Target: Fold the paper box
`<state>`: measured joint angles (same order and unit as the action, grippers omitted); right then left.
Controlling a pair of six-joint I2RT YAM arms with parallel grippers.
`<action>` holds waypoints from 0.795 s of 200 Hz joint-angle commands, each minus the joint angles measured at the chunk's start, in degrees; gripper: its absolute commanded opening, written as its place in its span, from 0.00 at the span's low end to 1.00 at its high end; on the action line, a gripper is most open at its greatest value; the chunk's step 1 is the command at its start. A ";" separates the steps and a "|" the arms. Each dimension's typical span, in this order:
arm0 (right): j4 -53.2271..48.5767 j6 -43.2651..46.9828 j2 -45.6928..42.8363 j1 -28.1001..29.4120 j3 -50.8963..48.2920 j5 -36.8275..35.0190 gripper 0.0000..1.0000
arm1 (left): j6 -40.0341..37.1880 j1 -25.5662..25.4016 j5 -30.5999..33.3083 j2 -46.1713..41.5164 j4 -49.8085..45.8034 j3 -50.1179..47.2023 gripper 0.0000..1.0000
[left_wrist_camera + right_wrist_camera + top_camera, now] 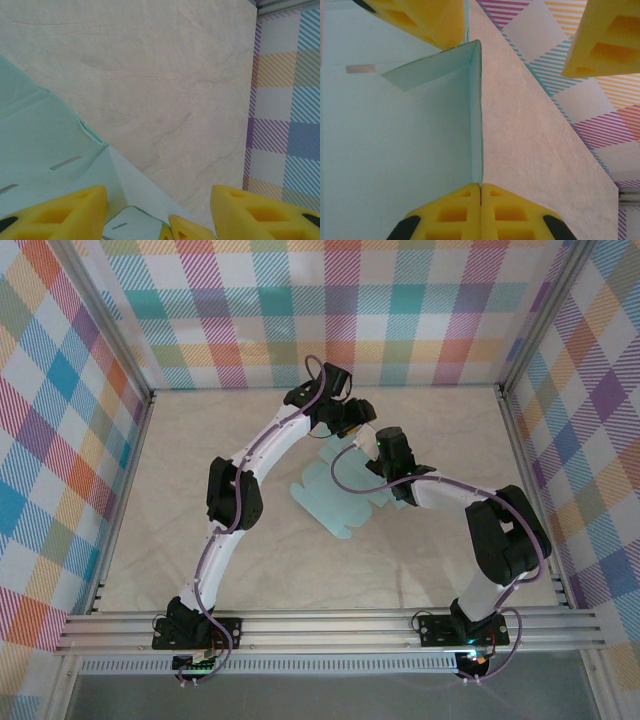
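At mid-table the paper box (325, 502) lies as a mint sheet on the pale table (200, 450), with both arms reaching in over its far side. The right gripper (480, 200) is pressed fully together. From its wrist camera I see the upright flap (476, 115) running straight into the seam between the pads, so I read that as a pinch on the card. The left gripper (159, 197) has its jaws well apart and holds nothing. Its yellow fingers (75, 212) straddle the raised flap, and the right gripper's tips sit between them.

That's my first worry: if the left jaws come together where they are, they could clamp the other gripper's tips instead of the card, or knock the pinch loose. Second, the card is thin and the pinch takes only its edge, so a sideways pull may slip it out and the flap would drop back flat. Third, nothing weighs the sheet down, so a tug could drag the whole thing across the table rather than bend it at the score. And a squeeze off the score line would put a crease where none belongs.
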<state>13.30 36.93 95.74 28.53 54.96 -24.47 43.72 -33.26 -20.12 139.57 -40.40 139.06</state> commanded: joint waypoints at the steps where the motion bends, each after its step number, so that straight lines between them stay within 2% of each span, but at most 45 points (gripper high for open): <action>1: 1.81 -0.10 0.65 0.29 2.04 -0.19 0.00 | 0.53 -0.67 -2.12 -0.20 -0.59 -0.76 0.57; 23: 1.61 -0.32 0.93 0.29 2.25 -0.07 0.00 | 2.94 -0.76 -4.01 -0.25 1.92 -2.22 0.49; 57: 1.83 -0.45 0.84 0.29 2.41 -0.05 0.00 | 3.17 -0.76 -1.13 -0.23 0.59 -2.53 0.50; 90: 1.98 -0.80 1.09 0.31 2.43 -0.21 0.00 | 5.53 -0.84 -2.29 -0.37 2.23 -3.95 0.47; 101: 2.13 -0.88 1.06 0.29 2.43 -0.14 0.00 | 6.06 -0.85 -2.31 -0.37 2.26 -4.29 0.43; 116: 2.26 -0.89 0.91 0.34 2.35 -0.12 0.00 | 6.41 -0.76 -1.91 -0.42 2.01 -4.53 0.32; 159: 2.19 -0.63 0.84 0.25 2.17 -0.12 0.00 | 6.36 -0.63 -1.68 -0.97 1.73 -4.54 0.24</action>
<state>13.06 36.88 95.96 28.53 55.18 -24.88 49.74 -33.30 -20.93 139.57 -38.70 135.13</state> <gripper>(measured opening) 0.054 0.250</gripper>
